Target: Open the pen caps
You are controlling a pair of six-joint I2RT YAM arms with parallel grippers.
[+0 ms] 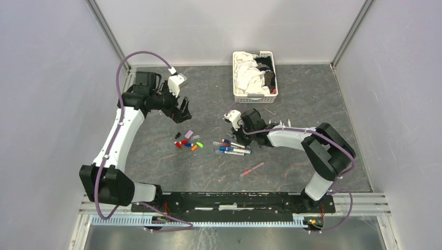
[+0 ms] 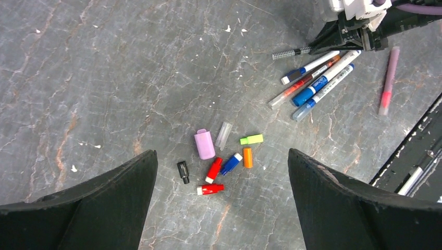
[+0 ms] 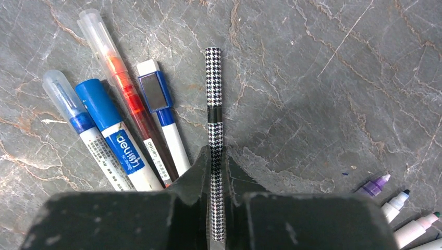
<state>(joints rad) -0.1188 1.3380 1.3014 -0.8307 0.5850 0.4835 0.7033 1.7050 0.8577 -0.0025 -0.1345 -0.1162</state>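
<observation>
The right gripper (image 3: 217,162) pinched the thin checked pen (image 3: 213,88) at one end, so it could slip; the left gripper (image 2: 221,153) gaped open.

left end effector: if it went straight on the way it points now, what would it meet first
Most likely the loose pen caps on the table, lying right between the left end effector's open fingers; depth is hard to judge.

Grey marbled tabletop (image 1: 156,88) enclosed by plain pale walls (image 1: 47,78).

pens (image 3: 117,143) crowd houndstooth pen's (image 3: 214,94) flank, table (image 3: 323,104) open opposite
</observation>
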